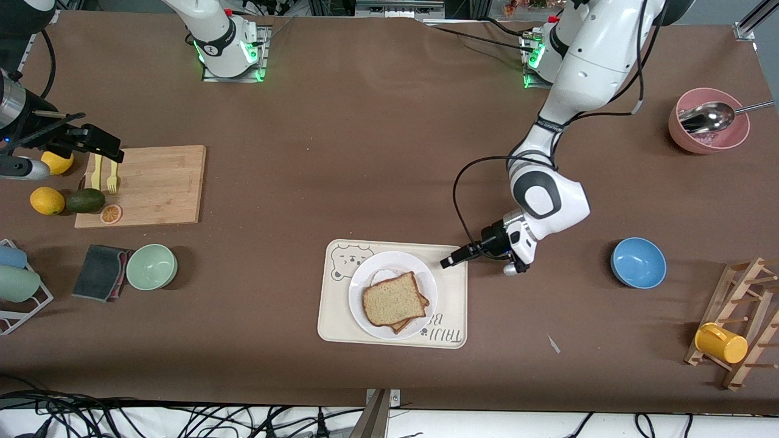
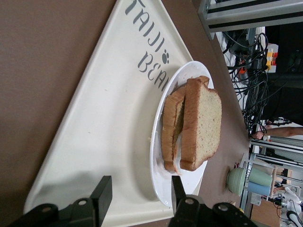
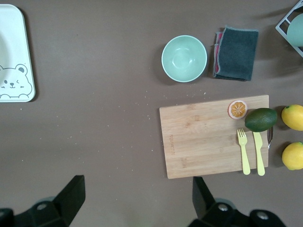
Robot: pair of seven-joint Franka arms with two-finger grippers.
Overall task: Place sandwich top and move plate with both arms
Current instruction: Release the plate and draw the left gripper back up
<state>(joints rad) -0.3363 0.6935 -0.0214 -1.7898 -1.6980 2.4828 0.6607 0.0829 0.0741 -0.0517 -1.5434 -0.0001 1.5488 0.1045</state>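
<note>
The sandwich top (image 1: 392,298), a speckled tan slice, lies slightly askew on a lower slice on the white plate (image 1: 365,310). The plate stands on the cream bear-printed tray (image 1: 453,304). In the left wrist view the sandwich top (image 2: 204,123) caps the stack on the plate (image 2: 161,179). My left gripper (image 1: 451,261) hovers low over the tray's edge toward the left arm's end, open and empty (image 2: 139,195), with one finger (image 2: 178,188) near the plate's rim. My right gripper (image 1: 97,145) hangs open over the cutting board's end, also empty (image 3: 137,194).
A wooden cutting board (image 1: 152,185) with yellow cutlery, lemons and an avocado (image 1: 85,200) sits toward the right arm's end, with a green bowl (image 1: 151,266) and a dark cloth (image 1: 100,272) nearer. Toward the left arm's end are a blue bowl (image 1: 638,262), a pink bowl (image 1: 708,128) and a mug rack (image 1: 739,328).
</note>
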